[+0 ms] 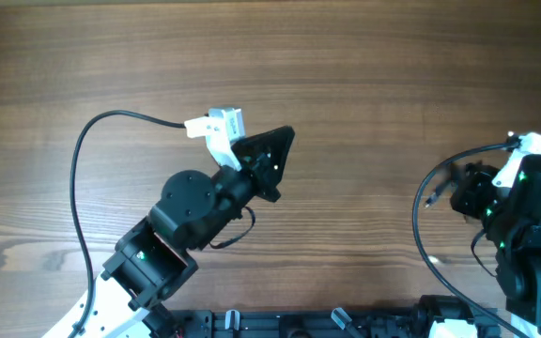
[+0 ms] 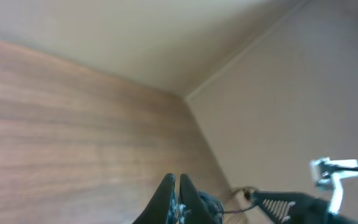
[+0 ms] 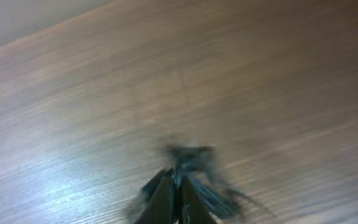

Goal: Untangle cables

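Those cables [image 3: 190, 154] look featherlight, floppy and snag-prone, bunched right at the tips of the right claw [image 3: 174, 186], which looks pinched shut on them, while the left claw [image 2: 177, 193] is closed on nothing I can make out, so I'd grab near a plug.

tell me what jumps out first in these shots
The blurred dark clump of cables sits right at the closed tips of the right gripper, low in the right wrist view. From overhead, the left arm stretches diagonally over the middle of the wooden table. The left gripper has its fingers pressed together.
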You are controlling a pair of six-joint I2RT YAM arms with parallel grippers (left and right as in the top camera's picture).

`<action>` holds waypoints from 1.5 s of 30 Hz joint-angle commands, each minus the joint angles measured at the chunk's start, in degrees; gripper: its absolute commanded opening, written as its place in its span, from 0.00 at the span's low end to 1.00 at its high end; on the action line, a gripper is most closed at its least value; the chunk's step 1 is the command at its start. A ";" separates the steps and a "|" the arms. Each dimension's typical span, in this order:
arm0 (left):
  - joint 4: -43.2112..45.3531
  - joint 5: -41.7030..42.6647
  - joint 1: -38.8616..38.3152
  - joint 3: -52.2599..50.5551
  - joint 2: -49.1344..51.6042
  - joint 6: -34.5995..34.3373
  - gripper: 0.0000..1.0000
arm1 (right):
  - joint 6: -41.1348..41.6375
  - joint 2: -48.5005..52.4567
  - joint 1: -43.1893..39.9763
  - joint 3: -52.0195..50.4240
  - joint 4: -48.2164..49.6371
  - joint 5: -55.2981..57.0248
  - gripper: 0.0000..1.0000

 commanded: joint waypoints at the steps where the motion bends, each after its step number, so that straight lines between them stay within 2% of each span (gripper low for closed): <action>1: -1.90 -0.81 0.20 0.85 0.26 1.33 0.04 | -6.47 0.00 -0.11 0.72 2.14 -8.63 0.04; 3: -3.13 -0.72 0.20 0.85 0.55 1.33 0.14 | -8.96 0.00 -0.11 0.72 3.89 -13.29 0.04; 7: -4.48 -0.68 0.20 0.85 0.57 1.86 0.24 | -14.14 0.00 -0.11 0.72 7.34 -25.09 0.04; 9: -4.33 1.07 0.20 0.85 0.57 4.76 0.28 | -17.09 0.00 -0.11 0.72 8.63 -30.95 0.04; 15: -4.15 6.80 0.20 0.85 0.59 8.92 0.30 | -21.33 0.00 -0.11 0.72 9.60 -40.57 0.04; 23: -1.77 19.47 0.20 0.85 0.76 19.23 0.31 | -22.86 0.00 -0.11 0.72 11.04 -47.17 0.04; 27: 0.48 26.18 0.20 0.85 2.01 22.45 0.36 | -24.37 0.00 -0.11 0.72 11.37 -51.04 0.04; 29: 1.31 30.05 0.20 0.85 3.13 23.96 0.42 | -24.33 0.00 -0.11 0.72 11.89 -52.39 0.04; 39: 1.40 30.40 0.20 0.85 5.62 23.85 0.59 | -23.87 0.92 -0.11 0.72 12.63 -52.11 0.04; 41: 0.37 30.40 0.20 0.85 5.62 23.87 0.69 | -22.73 1.57 -0.11 0.72 13.20 -52.09 0.04; 43: -1.57 30.40 0.20 0.85 5.62 24.74 0.92 | -19.89 2.51 -0.11 0.72 14.99 -52.11 0.04; 44: -3.37 30.42 0.20 0.85 5.62 27.74 1.00 | -18.14 3.17 -0.11 0.70 16.06 -52.13 0.04; 45: -5.42 30.40 0.20 0.85 5.62 30.99 1.00 | -16.26 3.72 -0.11 0.72 16.83 -52.13 0.04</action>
